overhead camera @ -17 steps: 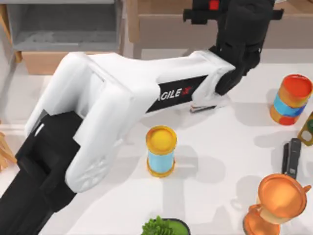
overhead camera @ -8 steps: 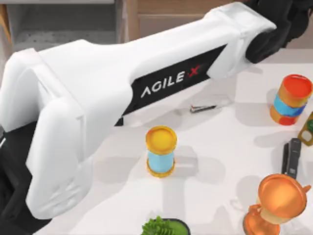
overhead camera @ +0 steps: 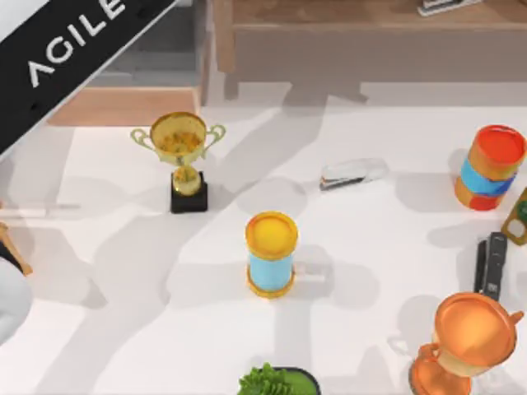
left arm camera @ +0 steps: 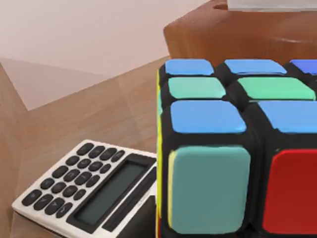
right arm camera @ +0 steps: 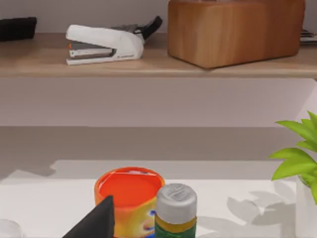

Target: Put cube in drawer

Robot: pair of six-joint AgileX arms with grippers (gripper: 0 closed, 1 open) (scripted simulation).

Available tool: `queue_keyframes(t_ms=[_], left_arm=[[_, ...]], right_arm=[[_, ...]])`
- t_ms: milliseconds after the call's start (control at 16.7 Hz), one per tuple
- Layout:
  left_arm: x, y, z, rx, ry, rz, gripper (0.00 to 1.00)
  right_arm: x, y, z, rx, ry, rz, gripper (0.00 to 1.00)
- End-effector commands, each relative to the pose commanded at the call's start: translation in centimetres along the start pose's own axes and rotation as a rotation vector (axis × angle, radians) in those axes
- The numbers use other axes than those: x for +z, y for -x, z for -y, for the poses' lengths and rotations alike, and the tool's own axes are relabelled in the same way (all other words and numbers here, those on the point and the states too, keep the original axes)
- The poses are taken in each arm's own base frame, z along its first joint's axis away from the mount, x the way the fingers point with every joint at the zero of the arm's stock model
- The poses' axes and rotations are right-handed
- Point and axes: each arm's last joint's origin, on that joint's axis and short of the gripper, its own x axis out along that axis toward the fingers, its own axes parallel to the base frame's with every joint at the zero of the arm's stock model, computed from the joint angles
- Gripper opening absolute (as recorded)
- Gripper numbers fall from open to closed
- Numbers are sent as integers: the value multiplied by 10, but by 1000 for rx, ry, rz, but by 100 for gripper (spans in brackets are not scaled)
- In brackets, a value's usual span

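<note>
The cube [left arm camera: 233, 144], black-gridded with blue, green, teal and red tiles, hangs close before the left wrist camera, over a wooden surface. My left gripper [left arm camera: 233, 213] is shut on it, with the jaws mostly hidden behind the cube. In the top view my left arm [overhead camera: 58, 58] crosses the far left corner, high above the drawer [overhead camera: 123, 105]. The drawer shows its tan front panel and part of its grey inside. A dark fingertip [right arm camera: 94, 220] of my right gripper shows in the right wrist view, near a red-topped cylinder [right arm camera: 130, 198].
On the table stand a gold trophy [overhead camera: 183, 152], a yellow-topped blue cylinder [overhead camera: 271, 253], a white stapler [overhead camera: 354, 173], a red-topped cylinder [overhead camera: 489, 167], an orange trophy [overhead camera: 469, 337] and a plant [overhead camera: 276, 381]. A calculator [left arm camera: 86, 186] lies below the cube. The brown shelf [overhead camera: 370, 25] runs along the back.
My left arm has risen and swung from the back shelf toward the far left corner, uncovering the gold trophy and the left of the table.
</note>
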Motion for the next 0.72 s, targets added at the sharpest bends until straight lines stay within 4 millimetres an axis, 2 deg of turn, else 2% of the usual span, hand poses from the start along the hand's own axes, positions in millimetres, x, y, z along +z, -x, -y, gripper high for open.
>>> queue_keyframes(t_ms=[180, 360, 540, 720], left_arm=[[9, 10, -71, 39, -62, -98, 0], [-2, 14, -141, 86, -108, -245, 0], [-31, 10, -205, 124, -121, -443, 0], [-77, -2, -265, 140, -85, -674, 0]], right_arm=[[0, 0, 0, 0, 0, 0, 100], [0, 0, 0, 0, 0, 0, 100], [0, 0, 0, 0, 0, 0, 100], [0, 0, 0, 0, 0, 0, 100]])
